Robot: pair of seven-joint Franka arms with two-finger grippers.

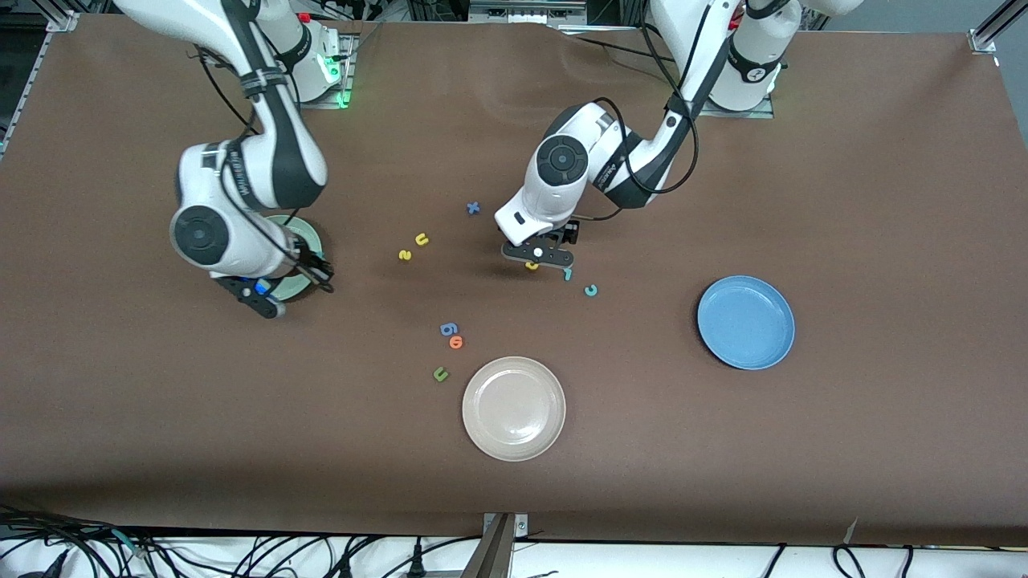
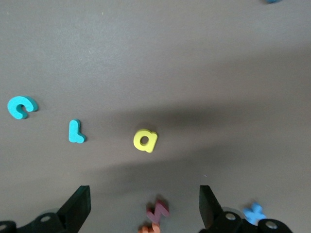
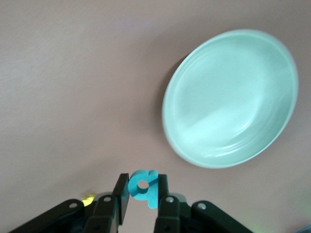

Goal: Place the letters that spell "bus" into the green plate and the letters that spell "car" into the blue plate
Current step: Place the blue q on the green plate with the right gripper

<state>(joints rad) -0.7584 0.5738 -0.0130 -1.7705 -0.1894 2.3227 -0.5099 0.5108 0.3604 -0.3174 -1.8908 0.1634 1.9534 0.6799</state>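
over the table's middle, the left gripper [image 1: 540, 258] hangs low with its jaws wide apart and nothing between them, and the yellow a [image 2: 145, 141] lies directly under that gap, so the coming move looks like a straight drop rather than any sideways reach. in the left wrist view the a sits centred between the two black fingers [image 2: 77, 206], its longer side running across the gap, so the jaws would close on its ends. the thin teal r [image 2: 76, 131] lies just beside the a and the teal c [image 2: 21, 107] a little further along, both toward the blue plate [image 1: 746, 322], which sits well apart at the left arm's end of the table. the left arm is plainly the nearer one for all three; it is bent sharply at the elbow with the wrist pointing down. the right gripper [image 3: 142, 194] is clamped on the teal b [image 3: 142, 187] and hovers by the rim of the green plate [image 3: 231, 97], not yet over its bowl; the right arm folds low over that plate. the yellow u [image 1: 421, 239] and yellow s [image 1: 405, 255] lie on the table between the two arms, near each other, and i judge them the right arm's work.
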